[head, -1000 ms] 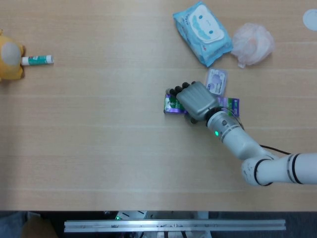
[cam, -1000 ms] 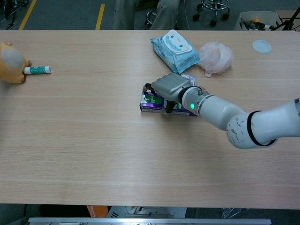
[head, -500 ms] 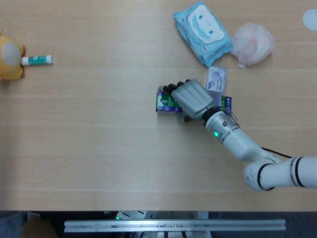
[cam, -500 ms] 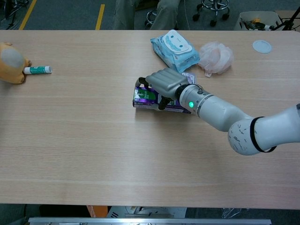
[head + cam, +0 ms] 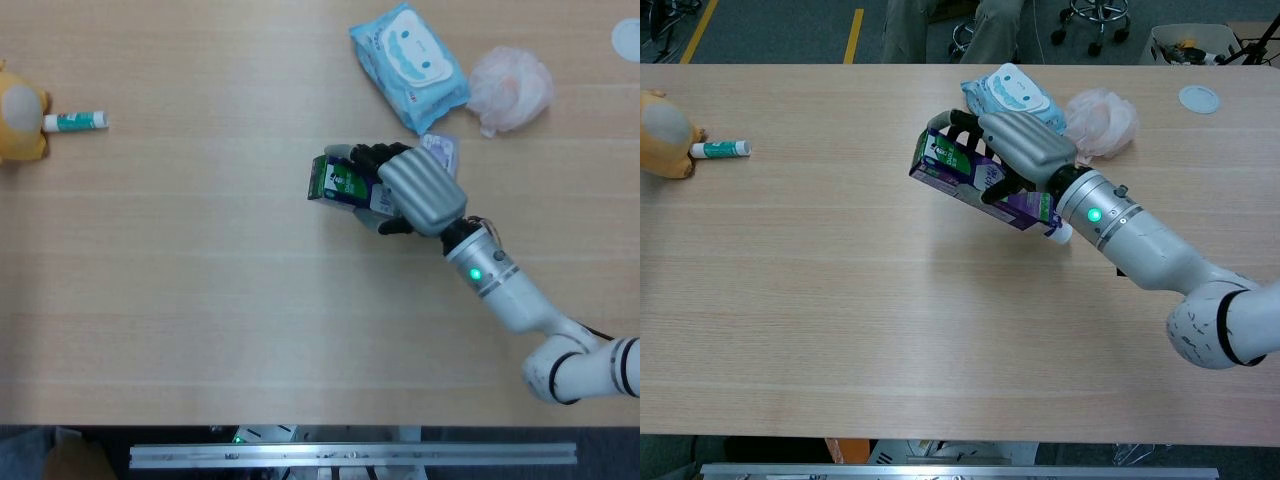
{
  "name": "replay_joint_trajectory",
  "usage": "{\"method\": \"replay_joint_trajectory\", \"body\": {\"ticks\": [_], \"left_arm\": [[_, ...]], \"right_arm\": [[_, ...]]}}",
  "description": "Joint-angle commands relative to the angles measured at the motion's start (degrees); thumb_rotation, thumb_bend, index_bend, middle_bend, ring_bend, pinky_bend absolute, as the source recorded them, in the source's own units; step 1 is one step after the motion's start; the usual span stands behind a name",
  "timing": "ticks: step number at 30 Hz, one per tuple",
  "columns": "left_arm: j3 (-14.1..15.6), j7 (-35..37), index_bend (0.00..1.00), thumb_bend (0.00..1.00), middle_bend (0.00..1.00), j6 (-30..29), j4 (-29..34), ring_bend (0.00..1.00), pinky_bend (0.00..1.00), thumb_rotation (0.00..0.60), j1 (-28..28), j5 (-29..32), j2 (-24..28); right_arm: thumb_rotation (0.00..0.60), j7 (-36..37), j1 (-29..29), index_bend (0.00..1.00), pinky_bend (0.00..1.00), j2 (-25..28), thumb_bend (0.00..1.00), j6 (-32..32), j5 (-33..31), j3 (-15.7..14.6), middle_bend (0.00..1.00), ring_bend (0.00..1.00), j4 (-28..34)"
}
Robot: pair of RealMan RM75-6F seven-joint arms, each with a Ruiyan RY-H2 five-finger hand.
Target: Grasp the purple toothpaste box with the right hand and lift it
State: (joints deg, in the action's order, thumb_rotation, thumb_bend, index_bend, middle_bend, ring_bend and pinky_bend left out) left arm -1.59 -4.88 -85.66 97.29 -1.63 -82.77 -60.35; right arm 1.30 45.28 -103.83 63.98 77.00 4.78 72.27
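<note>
Far to the left of the right robot hand [image 5: 420, 188], at the edge of the surface [image 5: 200, 280], sits a yellow plush toy [image 5: 20, 110]. A small green-and-white tube [image 5: 76, 122] lies just beside it, on the side toward the robot hand.

The purple toothpaste box [image 5: 980, 185] is held in the right robot hand [image 5: 1025, 145]. The fingers [image 5: 965, 122] wrap over the top of the box from the far side, and the thumb presses the near face. In the chest view the box is clear of the surface and tilted, with its free end projecting left of the robot hand and raised above the end nearest the wrist. In the head view the green end panel of the box [image 5: 335, 182] shows just left of the fingers [image 5: 372, 153].

A small pale packet [image 5: 442, 150] lies on the surface, partly hidden behind the robot hand. A blue wet-wipes pack [image 5: 410, 65] lies beyond the robot hand. A pink mesh bath puff [image 5: 510, 88] lies to the right of that pack. A round white lid [image 5: 1199, 98] lies farther right, well apart from the robot hand.

The left robot hand appears in neither view.
</note>
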Motion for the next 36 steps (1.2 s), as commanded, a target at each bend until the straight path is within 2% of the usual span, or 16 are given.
{"method": "replay_joint_trajectory", "body": {"ticks": [1,8,12,16,20,23,25,27,29,32,36], "left_arm": [[0.00,-0.12,0.06,0.33,0.10,0.18,-0.05,0.10,0.13,0.600,0.01,0.27,-0.04],[0.03,-0.74,0.06,0.33,0.10,0.45,0.50,0.10,0.13,0.600,-0.12,0.34,0.00],[-0.01,-1.15,0.06,0.33,0.10,0.70,0.82,0.10,0.13,0.600,-0.34,0.30,-0.01],[0.03,-1.32,0.06,0.33,0.10,0.77,1.32,0.10,0.13,0.600,-0.33,0.38,0.15],[0.11,-1.41,0.06,0.33,0.10,0.72,1.87,0.10,0.13,0.600,-0.20,0.51,0.62],[0.18,-1.36,0.06,0.33,0.10,0.51,2.15,0.10,0.13,0.600,-0.03,0.48,0.90],[0.25,-1.14,0.06,0.33,0.10,0.30,2.21,0.10,0.13,0.600,0.11,0.31,1.01],[0.31,-0.94,0.06,0.33,0.10,0.17,2.15,0.10,0.13,0.600,0.22,0.23,1.02],[0.38,-0.73,0.06,0.33,0.10,0.21,2.01,0.10,0.13,0.600,0.29,0.26,0.95],[0.45,-0.33,0.06,0.33,0.10,0.31,1.72,0.11,0.13,0.600,0.33,0.27,0.78],[0.37,0.27,0.06,0.33,0.10,0.50,1.07,0.11,0.13,0.600,0.07,-0.13,0.58]], "right_arm": [[0.600,6.60,-2.73,0.36,0.55,-2.45,0.37,3.61,3.67,-0.36,0.39,0.39,-5.43],[0.600,8.62,-3.21,0.37,0.55,-2.85,0.36,2.38,4.58,0.17,0.39,0.39,-7.90],[0.600,7.60,-1.15,0.37,0.55,-1.54,0.36,-0.84,4.55,2.07,0.39,0.39,-5.58],[0.600,1.29,2.09,0.36,0.55,1.18,0.36,-9.28,1.64,3.13,0.39,0.39,-1.54],[0.600,-6.36,5.66,0.36,0.53,3.55,0.35,-18.07,-4.13,4.81,0.39,0.37,2.68],[0.600,-12.15,7.81,0.34,0.45,4.35,0.35,-22.05,-9.16,5.81,0.36,0.34,4.58],[0.600,-16.46,8.92,0.25,0.35,4.86,0.35,-23.71,-12.81,5.68,0.32,0.30,5.59],[0.600,-19.98,9.50,0.12,0.24,5.46,0.35,-24.14,-16.01,5.20,0.24,0.25,6.97],[0.600,-21.77,9.34,0.03,0.18,5.90,0.35,-23.61,-18.46,4.70,0.19,0.20,8.45],[0.600,-22.62,7.99,0.00,0.13,6.78,0.35,-20.85,-19.58,3.95,0.12,0.14,10.78],[0.600,-20.94,4.76,0.00,0.12,9.52,0.35,-15.14,-16.56,3.47,0.09,0.12,14.83]]}}
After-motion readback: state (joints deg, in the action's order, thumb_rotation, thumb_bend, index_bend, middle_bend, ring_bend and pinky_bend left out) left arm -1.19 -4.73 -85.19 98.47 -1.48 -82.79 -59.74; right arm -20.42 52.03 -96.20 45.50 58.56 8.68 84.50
